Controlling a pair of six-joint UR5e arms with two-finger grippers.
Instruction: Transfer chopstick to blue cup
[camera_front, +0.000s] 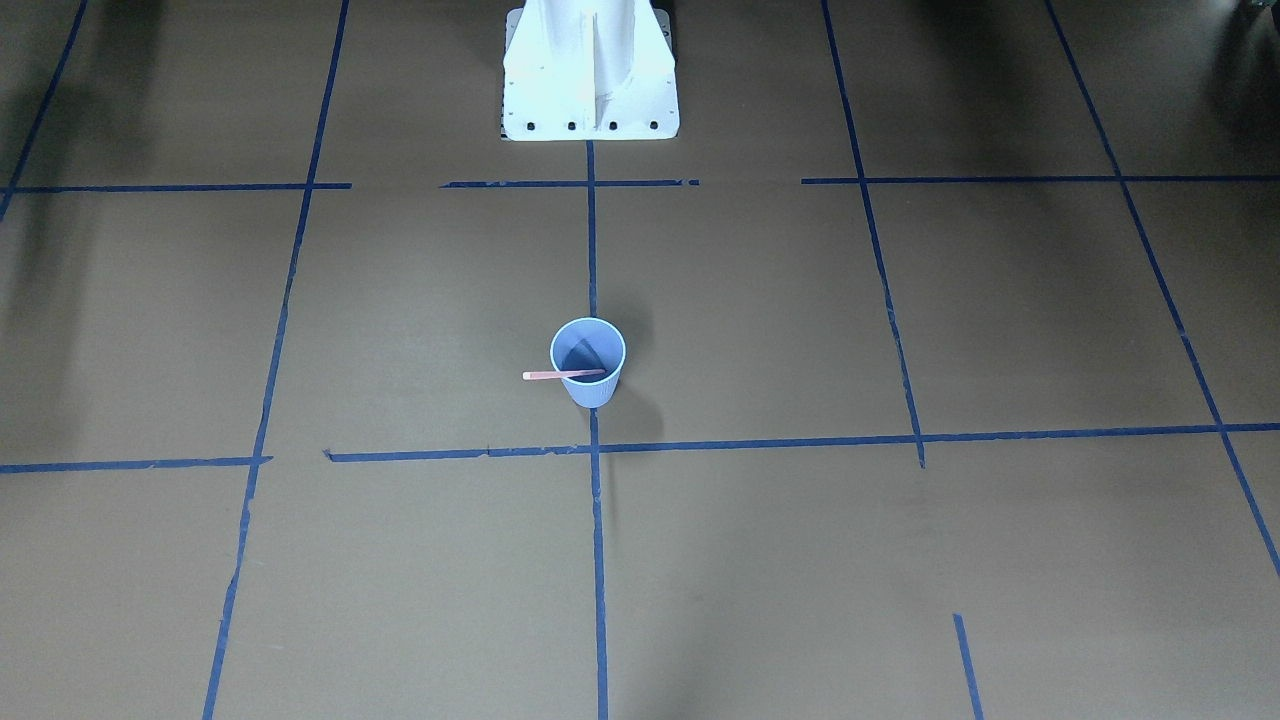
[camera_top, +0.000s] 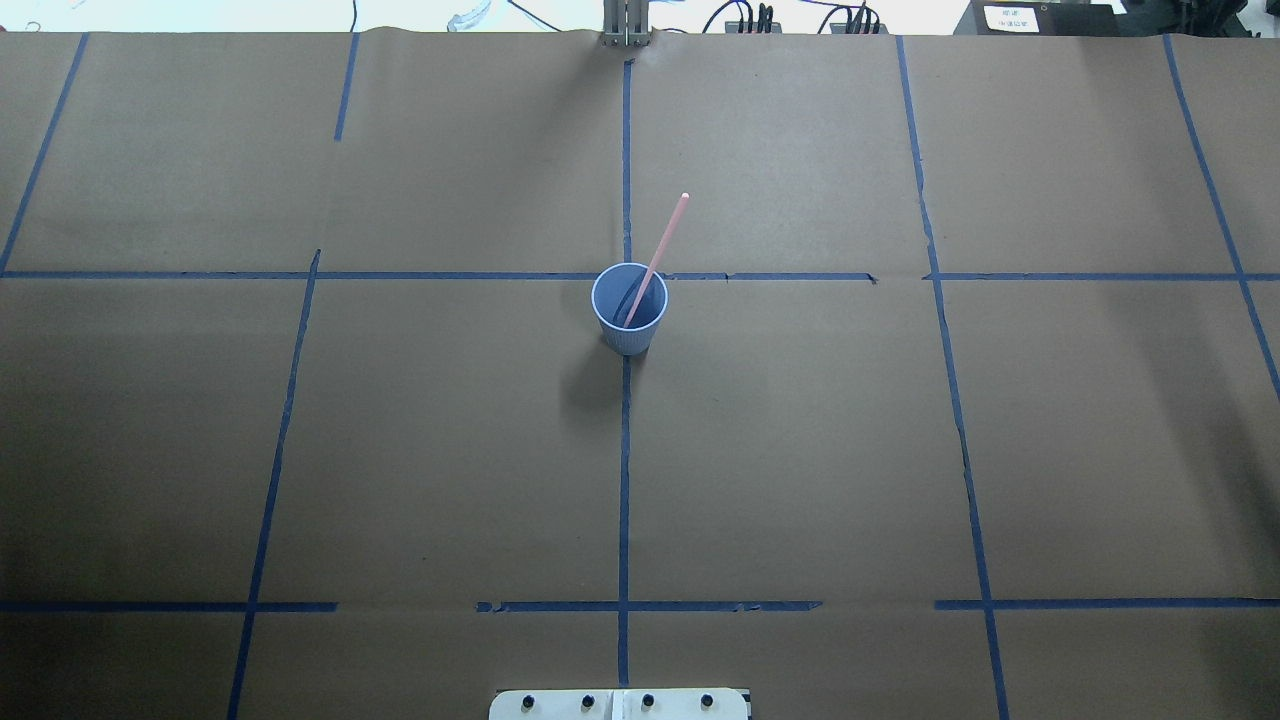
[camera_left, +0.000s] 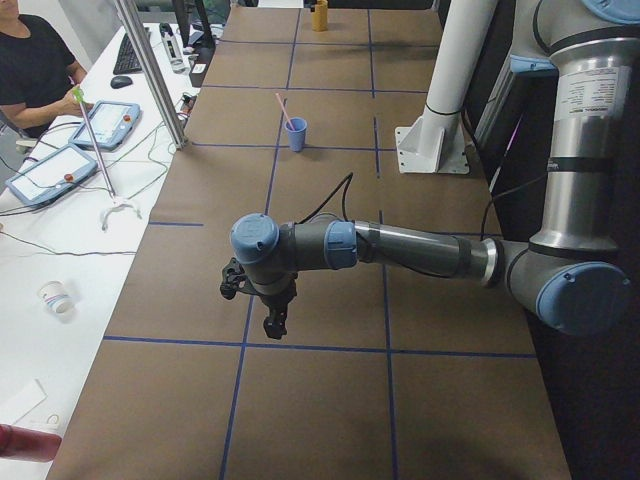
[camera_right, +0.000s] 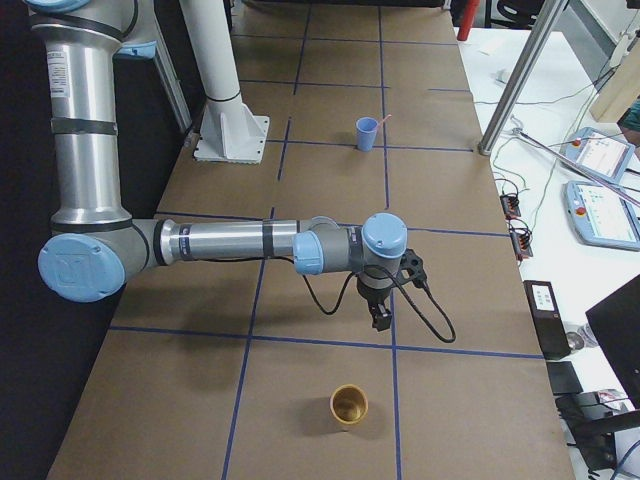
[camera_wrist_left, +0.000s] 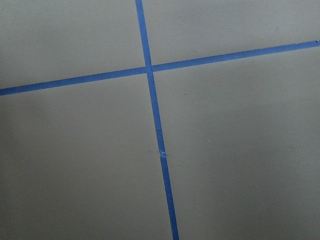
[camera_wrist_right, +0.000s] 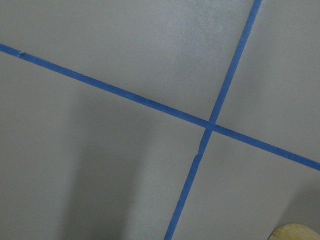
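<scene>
Black and small, the left fingers (camera_left: 272, 324) hung well above the brown surface (camera_left: 330, 400), pointing down. They held nothing. They showed only in the left side view, so I cannot tell if they were apart or together. The left arm (camera_left: 400, 245) reached out flat over the surface from the robot's side.

The right fingers (camera_right: 381, 320) also pointed down, well above the surface, with nothing in them. Only the right side view showed them, so I cannot tell if they were apart or together either. The right arm (camera_right: 230, 242) lay out flat too. A yellow cup (camera_right: 349, 405) stood upright near the right fingers, on the side away from the blue cup. The right wrist view caught only a bit of its rim (camera_wrist_right: 295, 232) in the bottom corner.

Well apart from both arms, the blue cup (camera_top: 628, 338) stood upright on the middle tape line (camera_top: 624, 480). The chopstick (camera_top: 665, 235) was in it. Its low end sat down inside the cup, and it leaned on the rim with the long end sticking out.

The overhead view showed the chopstick leaning away from the robot and toward its right. The front view showed the cup's dark inside and the white base (camera_front: 590, 90). Only the side views showed the arms. Both wrist views showed tape lines crossing on the surface. The left side view also showed a person (camera_left: 30, 60) at a white desk.
</scene>
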